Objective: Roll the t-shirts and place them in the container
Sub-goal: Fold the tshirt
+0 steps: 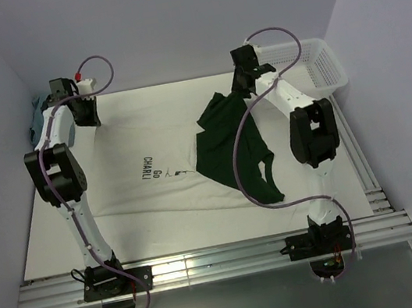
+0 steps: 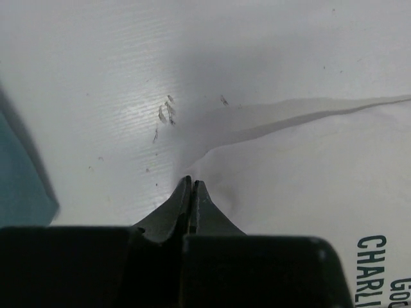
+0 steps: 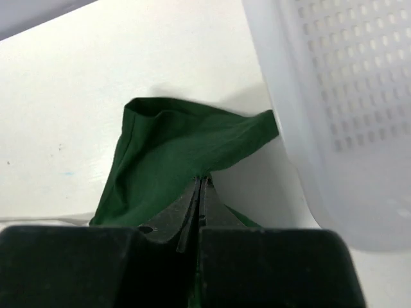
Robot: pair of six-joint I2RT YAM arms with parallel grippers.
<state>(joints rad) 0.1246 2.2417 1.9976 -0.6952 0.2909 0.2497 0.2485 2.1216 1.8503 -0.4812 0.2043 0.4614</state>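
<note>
White table [image 1: 203, 232] with one t-shirt [image 1: 149, 144] spread on it. The body is cream, with a dark green sleeve [image 3: 173, 144] bunched at the right end and the chest print near the middle. The shirt's long axis runs left-right across the table: hem end on the left arm's side, collar and sleeve end on the right arm's side. A white mesh basket [image 1: 326, 70] sits at the far right corner, just beside the sleeve tip; whether they touch, I cannot tell. A small teal cloth [image 1: 35, 123] lies at the far left edge, apart from the shirt.

Left gripper [image 2: 192, 186]: jaws together, pinching the cream cloth's far-left corner, which peaks up to the tips. Right gripper [image 3: 202, 183]: jaws together, clamped on the green sleeve.

Key relation — both grips are on the shirt's far edge, one at each end, and the rest of the shirt lies toward the arm bases. The next move is probably drawing that far edge toward the near side to narrow the shirt before rolling. Each arm is nearer its own end, so they would need to travel evenly.
</note>
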